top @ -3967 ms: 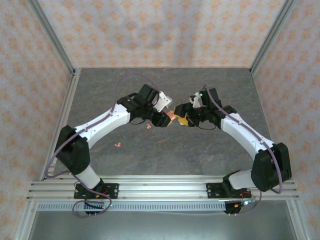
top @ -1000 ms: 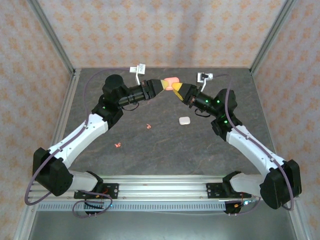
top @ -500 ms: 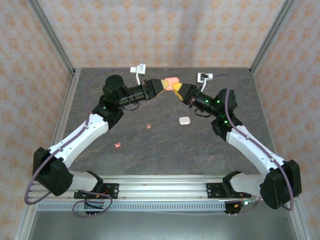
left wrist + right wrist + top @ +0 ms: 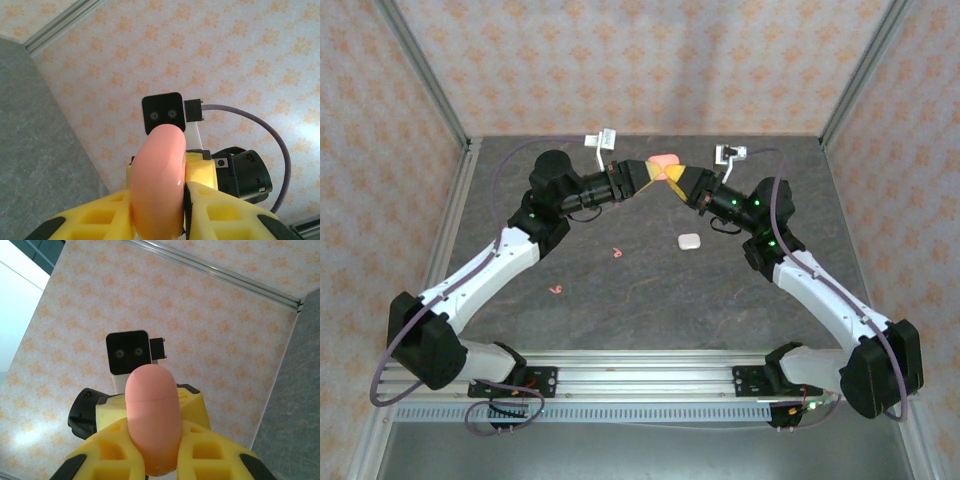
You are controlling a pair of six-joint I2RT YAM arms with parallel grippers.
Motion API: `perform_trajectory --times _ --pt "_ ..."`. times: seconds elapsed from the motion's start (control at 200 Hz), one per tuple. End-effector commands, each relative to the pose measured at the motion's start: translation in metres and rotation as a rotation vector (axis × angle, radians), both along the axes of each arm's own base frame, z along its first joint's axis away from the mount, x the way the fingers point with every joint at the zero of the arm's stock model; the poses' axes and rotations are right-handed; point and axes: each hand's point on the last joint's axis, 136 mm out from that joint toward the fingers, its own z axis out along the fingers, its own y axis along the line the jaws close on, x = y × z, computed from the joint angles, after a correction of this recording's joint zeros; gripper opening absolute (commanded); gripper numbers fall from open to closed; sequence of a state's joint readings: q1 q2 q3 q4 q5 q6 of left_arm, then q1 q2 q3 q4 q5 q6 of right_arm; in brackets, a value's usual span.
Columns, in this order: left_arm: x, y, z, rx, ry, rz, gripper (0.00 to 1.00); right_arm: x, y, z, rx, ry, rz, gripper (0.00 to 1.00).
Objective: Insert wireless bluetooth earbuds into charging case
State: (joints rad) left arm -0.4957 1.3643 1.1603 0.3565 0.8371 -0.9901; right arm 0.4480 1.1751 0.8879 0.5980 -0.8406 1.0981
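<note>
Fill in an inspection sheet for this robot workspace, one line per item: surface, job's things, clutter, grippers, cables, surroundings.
Surface: grey table, stone-look top.
Job's things: pink case held up above the table; white case lying shut on the table; two pink earbuds loose on the table, apart from each other.
Clutter: nothing seen.
Grippers: right gripper shut on the pink case, left gripper still part open around it, from opposite sides.
Cables: purple cable looped along each arm.
Surroundings: patterned walls; metal rail at the near edge.
</note>
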Motion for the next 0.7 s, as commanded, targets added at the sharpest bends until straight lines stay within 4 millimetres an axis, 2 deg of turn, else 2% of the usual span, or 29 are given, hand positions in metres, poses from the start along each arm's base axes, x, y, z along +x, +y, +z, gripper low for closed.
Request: perform_trajectory --times 0.0,0.165,0.225,0.29,0.35,0.435,0.495,0.59,0.695 --pt "-0.013 -0.010 0.013 -0.007 -0.047 -0.076 0.30 -0.006 0.001 0.022 0.016 -0.085 0.014 0.00" --pt "-0.014 -0.011 0.013 -0.001 -0.051 -0.082 0.28 -0.006 0.001 0.022 0.018 -0.089 0.016 0.00" --pt "-0.014 -0.012 0.011 0.009 -0.045 -0.082 0.18 -0.007 0.001 0.022 0.017 -0.090 0.019 0.00" --pt "-0.013 -0.011 0.007 0.037 -0.039 -0.079 0.00 -0.007 0.002 0.021 0.014 -0.089 0.021 0.00" --pt "-0.014 -0.010 0.002 0.080 -0.050 -0.074 0.00 -0.007 0.002 0.018 0.001 -0.088 0.022 0.09" --pt "-0.019 -0.003 -0.008 0.197 -0.102 -0.056 0.00 -0.010 0.002 0.014 -0.058 -0.097 0.018 0.29" --pt "-0.024 0.006 -0.013 0.287 -0.162 -0.033 0.00 -0.012 0.000 0.007 -0.128 -0.091 0.004 0.39" --pt "-0.032 0.019 -0.021 0.418 -0.271 -0.009 0.00 -0.016 -0.004 0.000 -0.237 -0.093 -0.009 0.44" --pt "-0.041 0.025 -0.026 0.484 -0.377 -0.027 0.00 -0.022 -0.008 -0.002 -0.298 -0.109 -0.014 0.45"
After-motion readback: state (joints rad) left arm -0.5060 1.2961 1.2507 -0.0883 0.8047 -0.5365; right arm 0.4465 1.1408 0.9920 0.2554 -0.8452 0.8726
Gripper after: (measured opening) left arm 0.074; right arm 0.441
